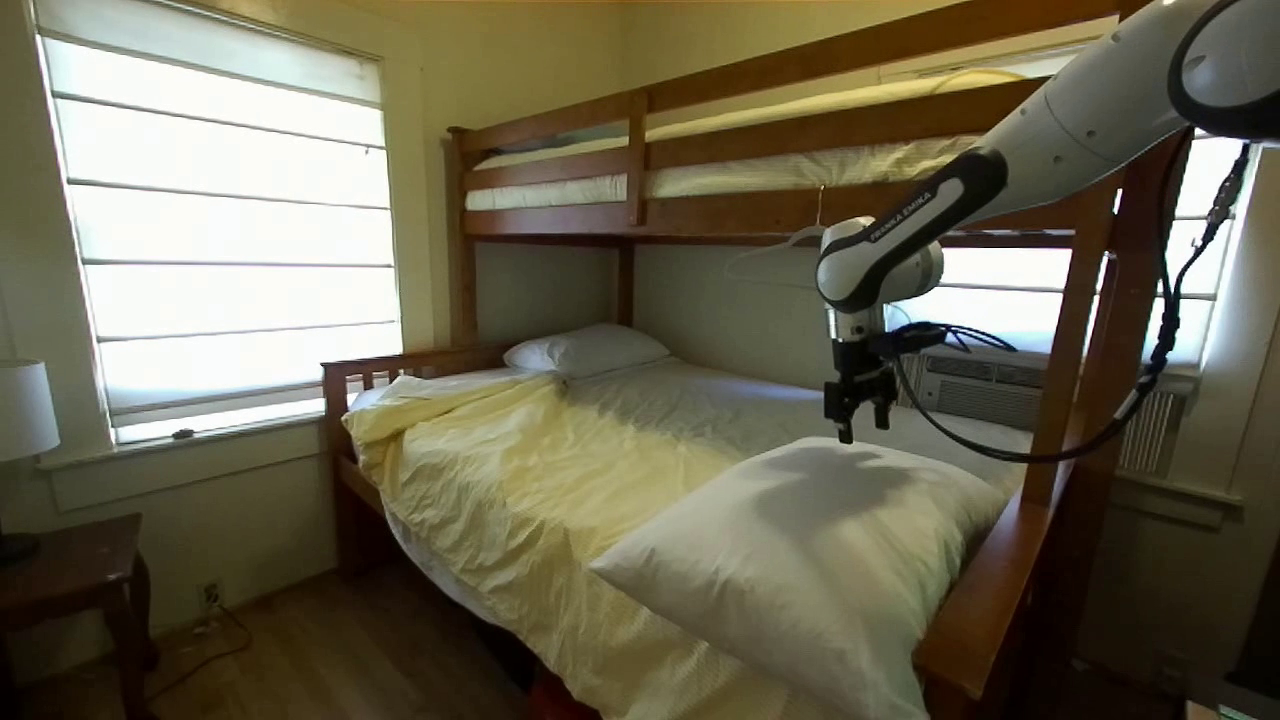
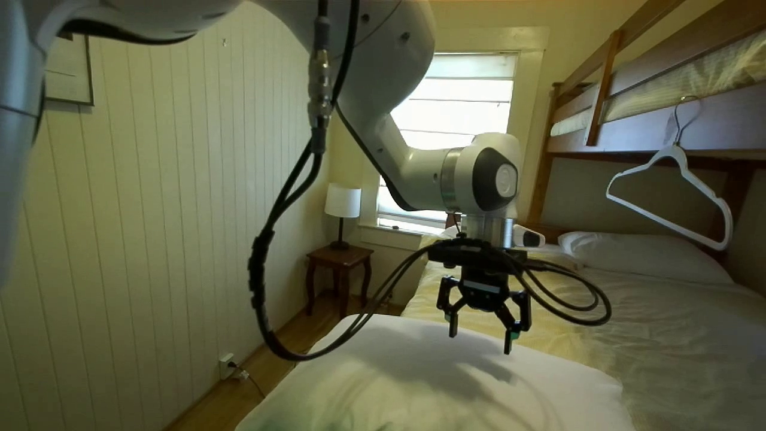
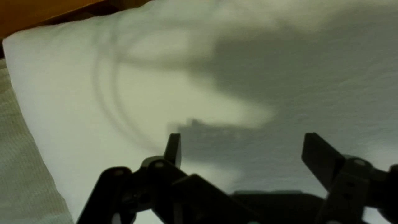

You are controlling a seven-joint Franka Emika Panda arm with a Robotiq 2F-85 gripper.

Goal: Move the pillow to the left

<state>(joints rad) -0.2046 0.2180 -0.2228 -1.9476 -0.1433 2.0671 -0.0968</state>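
Exterior view, left to right: white drum-shade lamp (image 1: 28, 408) on dark brown wooden side table (image 1: 70, 555), white banded window blind (image 1: 235, 240), brown wooden bunk bed (image 1: 720, 214). Lower bunk (image 1: 358, 484): crumpled pale-yellow cover (image 1: 540, 470), white rectangular pillow (image 1: 595, 350) at the far end, big plump white pillow (image 1: 800, 560) at the near end. Black two-finger gripper (image 1: 864, 432) hangs over the big pillow, jaws spread, released. Brown wooden end board (image 1: 985, 600) just beside that pillow; white-and-grey robot arm (image 1: 1080, 120) upper right.
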